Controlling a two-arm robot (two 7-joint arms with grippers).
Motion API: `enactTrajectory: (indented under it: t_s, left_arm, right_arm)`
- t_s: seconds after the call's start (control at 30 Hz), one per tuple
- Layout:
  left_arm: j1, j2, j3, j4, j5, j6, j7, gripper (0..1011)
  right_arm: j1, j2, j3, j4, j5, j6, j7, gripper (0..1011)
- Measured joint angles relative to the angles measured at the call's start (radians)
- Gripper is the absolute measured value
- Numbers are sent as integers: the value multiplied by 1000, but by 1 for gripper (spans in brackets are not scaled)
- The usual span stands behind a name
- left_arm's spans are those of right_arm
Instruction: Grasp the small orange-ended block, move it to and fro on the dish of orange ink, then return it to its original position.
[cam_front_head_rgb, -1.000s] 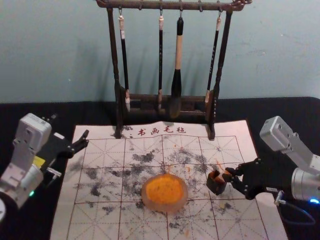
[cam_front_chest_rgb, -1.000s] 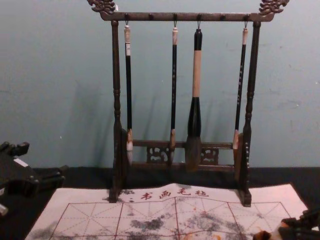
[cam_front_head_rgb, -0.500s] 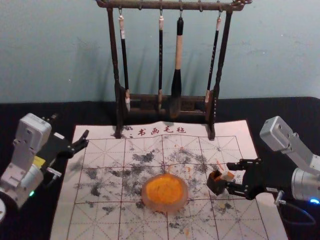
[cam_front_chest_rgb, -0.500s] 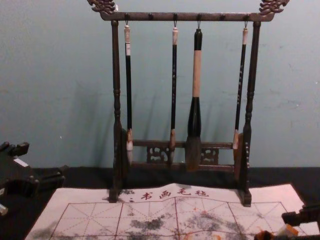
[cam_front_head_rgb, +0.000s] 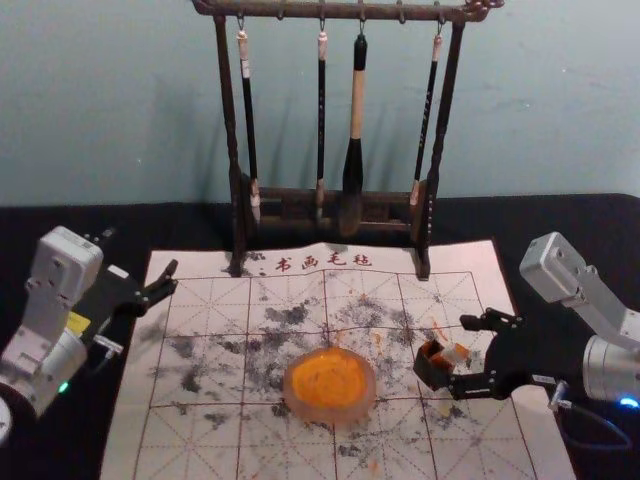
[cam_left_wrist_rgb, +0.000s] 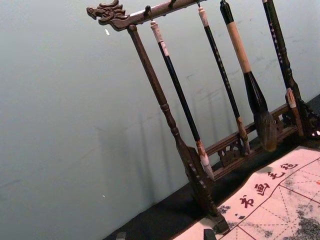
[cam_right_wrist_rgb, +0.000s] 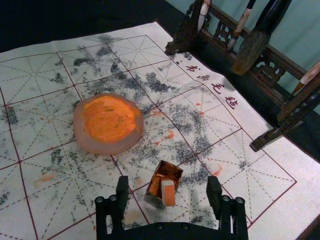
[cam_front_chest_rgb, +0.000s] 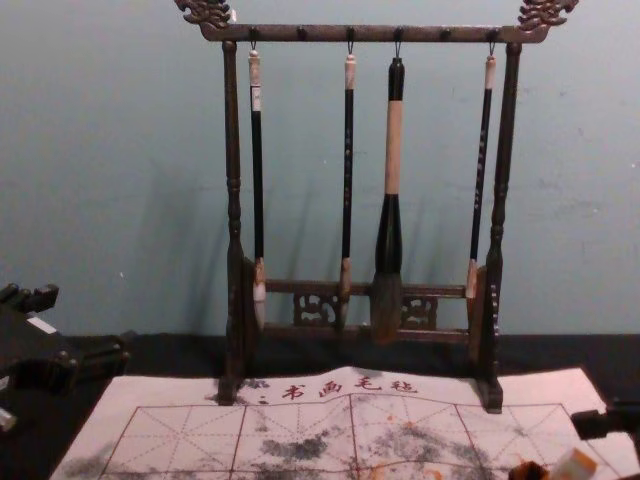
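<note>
I judge the step in hand to be the release of the block after its return; the next move calls for a straight withdrawal of the right end effector. Right end effector: fingers spread wide, one on each side of the block, gripping nothing. In the right wrist view I see space between each finger and the block. Block: between the fingers, tilted in the mouth of the small dark box, orange end exposed. I take the box to be its original position. Dish of orange ink: ahead of the fingertips, beyond the box. Caution: during withdrawal, a finger could catch the box or tip the block. Left end effector: parked beside the mat's left edge, open, holding nothing.
</note>
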Motion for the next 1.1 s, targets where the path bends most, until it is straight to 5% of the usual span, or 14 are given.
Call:
enactTrajectory:
  t_s: [0.3,0.6,0.8,1.1]
  left_arm:
    - [0,0,0,0,0,0,0,1001]
    - [0,0,0,0,0,0,0,1001]
    - [0,0,0,0,0,0,0,1001]
    - [0,0,0,0,0,0,0,1001]
  right_arm:
    - [-20,-1,20,-24,-3,-17,-38,1000]
    - [-133,-46,162,-93,12,-184,-216,1000]
    - [-210,-109,236,-105,-51,-251,-408,1000]
    - [-267,-199,245,-30,-150,-287,-567,1000]
